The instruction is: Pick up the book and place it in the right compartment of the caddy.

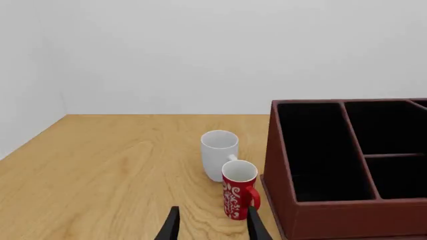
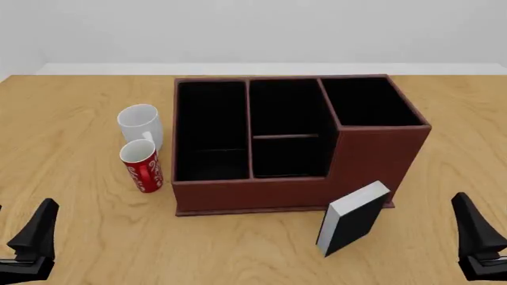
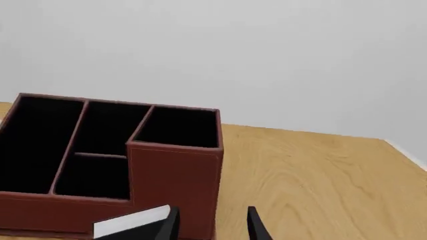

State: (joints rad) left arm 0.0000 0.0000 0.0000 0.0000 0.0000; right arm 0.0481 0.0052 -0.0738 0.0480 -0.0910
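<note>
While both claws, left claw (image 2: 32,243) and right claw (image 2: 479,243), hang released and empty, the book (image 2: 353,218) stands tilted on the desk (image 2: 79,119) against the caddy (image 2: 262,190); grasping and placing into the right compartment (image 2: 368,102) remain.

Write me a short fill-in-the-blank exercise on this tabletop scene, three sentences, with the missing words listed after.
1. The book stands tilted on the table in front of the caddy's ____ end.
2. The red mug stands just in front of the ____ mug.
3. The right compartment of the caddy holds ____.

Missing words: right (taller); white; nothing
</note>
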